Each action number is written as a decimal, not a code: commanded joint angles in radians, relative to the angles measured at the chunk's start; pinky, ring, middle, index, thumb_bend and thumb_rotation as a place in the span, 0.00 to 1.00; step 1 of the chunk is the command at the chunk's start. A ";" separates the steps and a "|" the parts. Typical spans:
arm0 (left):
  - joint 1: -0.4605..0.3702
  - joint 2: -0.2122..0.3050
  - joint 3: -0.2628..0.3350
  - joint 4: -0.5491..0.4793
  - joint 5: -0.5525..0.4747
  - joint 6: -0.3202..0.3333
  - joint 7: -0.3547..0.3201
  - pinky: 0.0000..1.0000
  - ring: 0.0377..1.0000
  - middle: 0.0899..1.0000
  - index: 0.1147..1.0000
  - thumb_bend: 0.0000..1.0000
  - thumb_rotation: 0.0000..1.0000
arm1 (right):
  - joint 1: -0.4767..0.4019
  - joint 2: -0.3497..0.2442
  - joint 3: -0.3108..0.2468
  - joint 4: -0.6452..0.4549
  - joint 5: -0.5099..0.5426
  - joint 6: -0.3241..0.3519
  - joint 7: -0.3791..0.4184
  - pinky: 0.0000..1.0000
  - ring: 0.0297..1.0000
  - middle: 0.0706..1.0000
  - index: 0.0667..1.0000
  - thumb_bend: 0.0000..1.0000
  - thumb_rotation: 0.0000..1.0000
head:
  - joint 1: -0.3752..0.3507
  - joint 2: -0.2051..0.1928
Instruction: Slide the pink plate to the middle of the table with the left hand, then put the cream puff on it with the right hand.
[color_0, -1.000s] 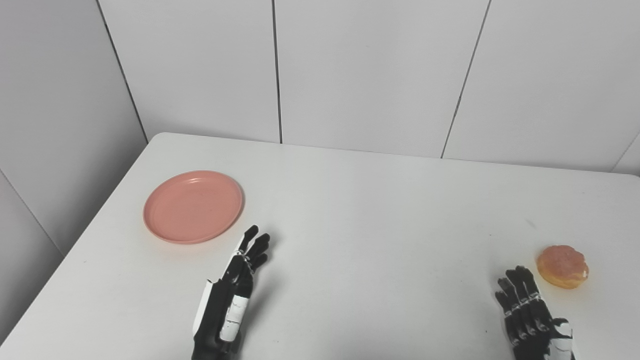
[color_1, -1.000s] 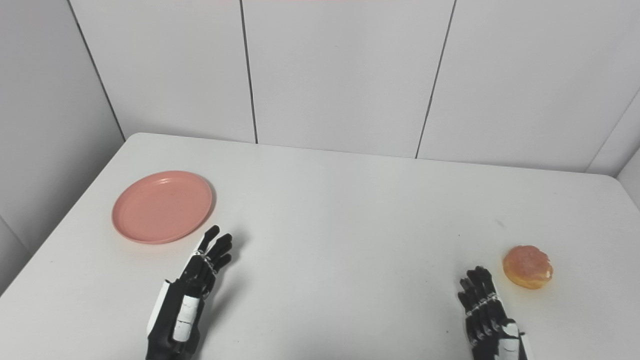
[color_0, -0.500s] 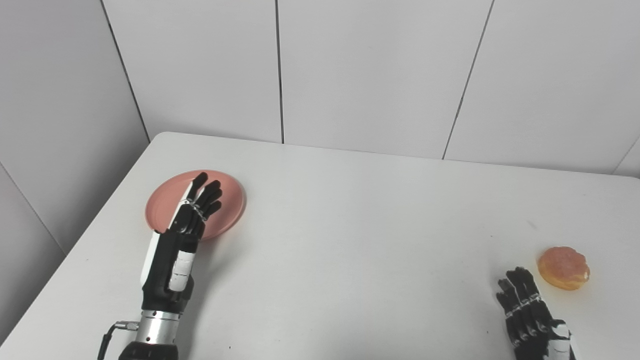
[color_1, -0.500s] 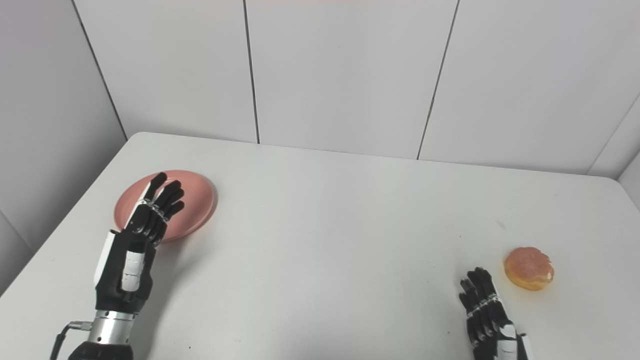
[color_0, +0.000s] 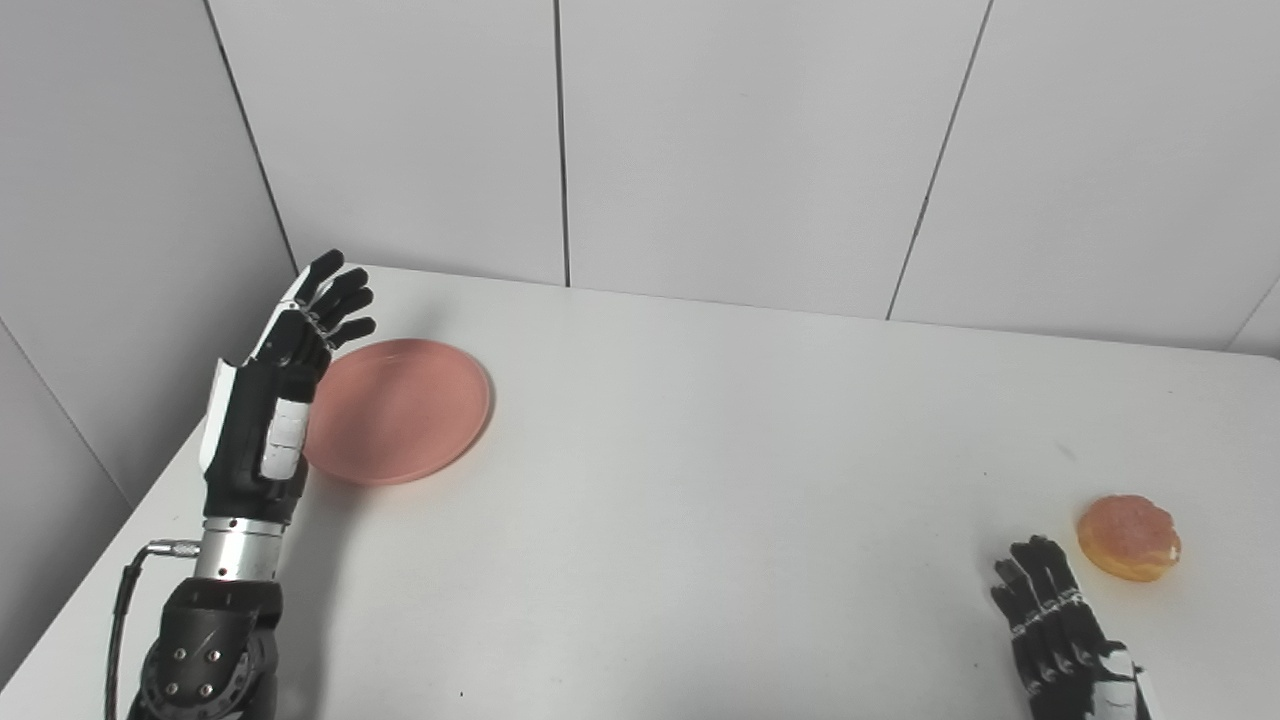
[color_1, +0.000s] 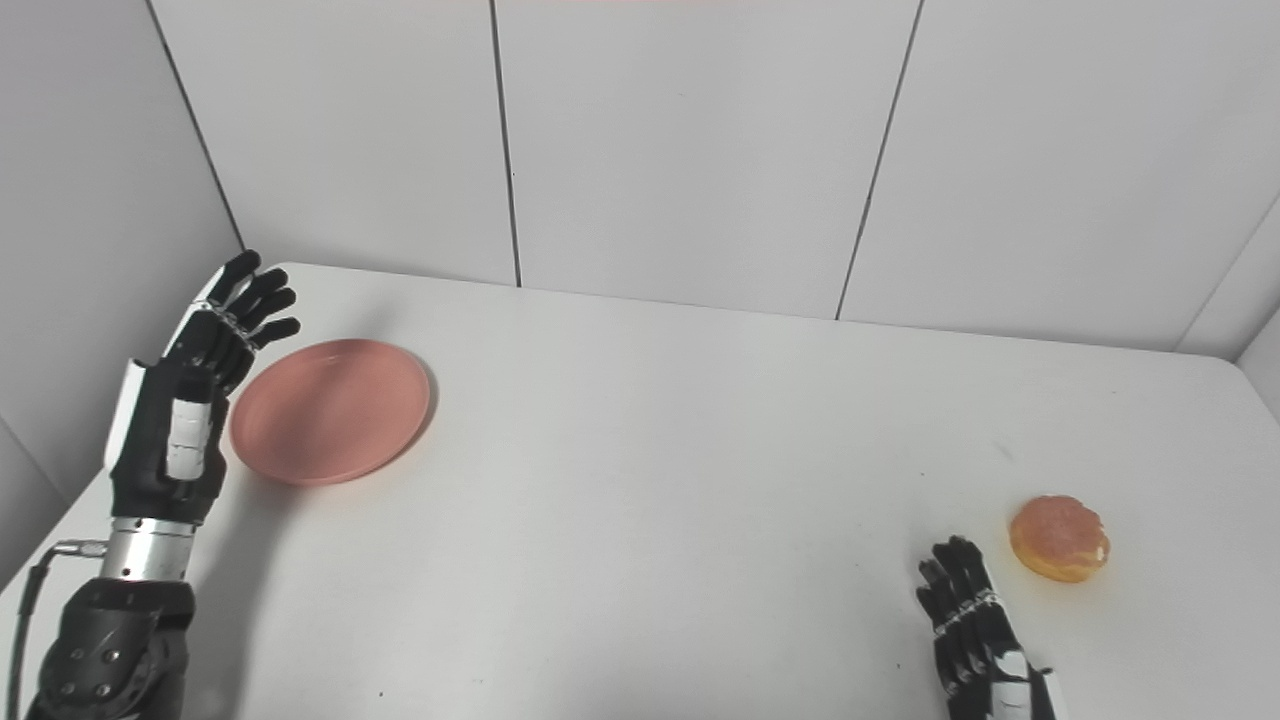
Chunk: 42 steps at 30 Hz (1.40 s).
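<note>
The pink plate (color_0: 398, 408) lies flat at the table's left side, empty. My left hand (color_0: 290, 370) is open, raised upright just left of the plate, over the table's left edge, fingers spread and pointing up and away; it does not touch the plate. The cream puff (color_0: 1128, 536) sits near the table's right front. My right hand (color_0: 1060, 630) is open, resting low at the bottom edge, just left of and nearer than the puff, not touching it. Both also show in the right eye view: left hand (color_1: 200, 370), plate (color_1: 330, 410), puff (color_1: 1060, 538).
The white table (color_0: 700, 480) has rounded far corners and ends close to grey panelled walls at the back and left. A cable (color_0: 125, 600) runs beside my left forearm at the table's left edge.
My left hand has swung from the table's front middle leftward, passed over the plate, and now stands raised at its far left side. The plate, the puff and the right hand have stayed put.
</note>
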 joint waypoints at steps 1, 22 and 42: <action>-0.053 0.055 0.022 -0.013 -0.017 0.023 -0.003 0.82 0.89 0.89 0.88 1.00 0.94 | 0.005 -0.002 0.003 0.137 -0.016 0.040 -0.010 0.98 0.95 0.95 0.93 0.83 0.95 | -0.001 0.000; -0.273 0.211 0.080 0.368 -0.066 0.011 -0.046 0.90 0.91 0.89 0.87 1.00 0.94 | 0.002 0.000 0.004 0.142 -0.019 0.030 -0.014 0.96 0.94 0.93 0.91 0.85 0.94 | -0.008 -0.003; -0.399 0.184 0.067 0.765 -0.092 -0.005 -0.050 0.87 0.92 0.91 0.90 0.93 0.99 | 0.011 -0.006 0.002 0.134 -0.020 0.031 -0.016 0.95 0.93 0.92 0.90 0.85 0.94 | -0.011 0.004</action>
